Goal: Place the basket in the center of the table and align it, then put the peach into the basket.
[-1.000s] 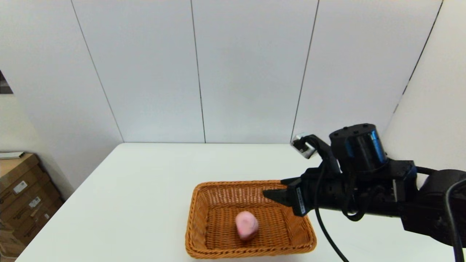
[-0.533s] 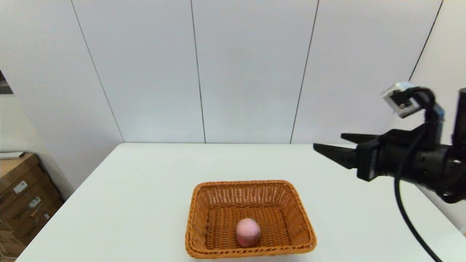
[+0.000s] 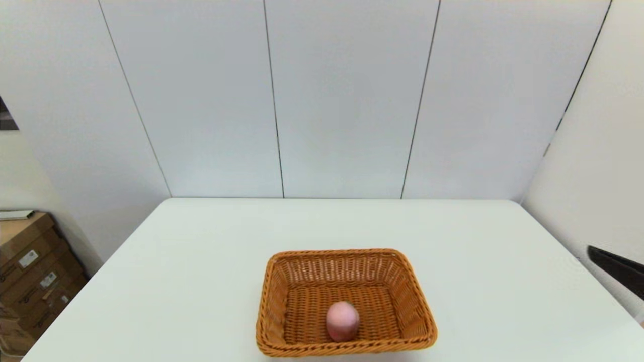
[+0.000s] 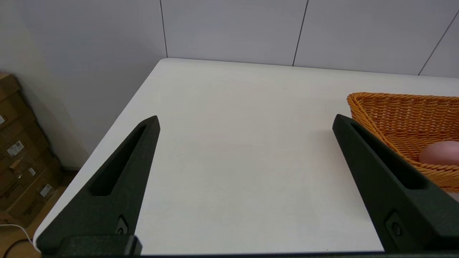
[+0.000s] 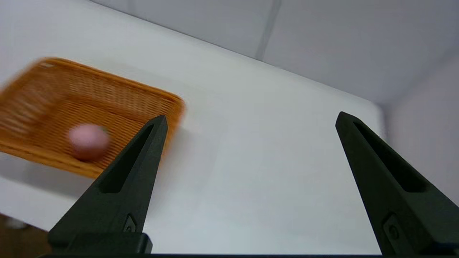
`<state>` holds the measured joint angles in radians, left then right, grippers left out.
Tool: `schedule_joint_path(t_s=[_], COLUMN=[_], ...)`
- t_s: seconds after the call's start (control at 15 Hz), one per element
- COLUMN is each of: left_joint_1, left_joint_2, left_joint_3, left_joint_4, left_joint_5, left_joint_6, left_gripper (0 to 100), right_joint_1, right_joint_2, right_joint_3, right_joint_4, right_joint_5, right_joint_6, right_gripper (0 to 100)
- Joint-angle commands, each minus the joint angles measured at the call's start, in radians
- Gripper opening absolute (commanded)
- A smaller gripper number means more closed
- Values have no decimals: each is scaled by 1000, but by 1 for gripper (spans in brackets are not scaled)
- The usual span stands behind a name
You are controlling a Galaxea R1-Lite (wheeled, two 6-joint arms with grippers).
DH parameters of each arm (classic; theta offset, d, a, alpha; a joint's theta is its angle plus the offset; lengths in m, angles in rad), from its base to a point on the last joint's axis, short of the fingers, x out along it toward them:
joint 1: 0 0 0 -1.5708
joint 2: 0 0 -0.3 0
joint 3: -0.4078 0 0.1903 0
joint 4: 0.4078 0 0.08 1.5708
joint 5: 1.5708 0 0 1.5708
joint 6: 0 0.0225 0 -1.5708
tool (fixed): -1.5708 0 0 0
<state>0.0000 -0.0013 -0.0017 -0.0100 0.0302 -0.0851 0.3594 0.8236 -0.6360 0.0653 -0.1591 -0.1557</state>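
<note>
Peach (image 3: 342,321) lies in basket (image 3: 282,281); right claw (image 5: 251,120), wide open and empty, has withdrawn rightward.

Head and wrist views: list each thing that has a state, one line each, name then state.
basket: upright on the table, holding the peach.
peach: resting on the basket floor, near its front wall, free of any gripper.
right gripper: open, empty, off to the basket's right.
left gripper: open, empty, left of the basket.
</note>
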Motion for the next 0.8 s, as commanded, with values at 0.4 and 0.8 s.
schedule_joint_path(t_s=[0.4,0.8], left_joint_1=[0,0], left_joint_2=[0,0], left_joint_3=[0,0], left_joint_4=[-1,-1], left_joint_5=[0,0], left_joint_6=[-1,-1], left_gripper=[100,100], right_joint_1=[-347,-350], right_joint_2=[-532,-822], right_joint_3=[242,438], right_joint_4=[48,34], right_joint_5=[12,119], right_joint_6=[-70,10], right_gripper=[100,100])
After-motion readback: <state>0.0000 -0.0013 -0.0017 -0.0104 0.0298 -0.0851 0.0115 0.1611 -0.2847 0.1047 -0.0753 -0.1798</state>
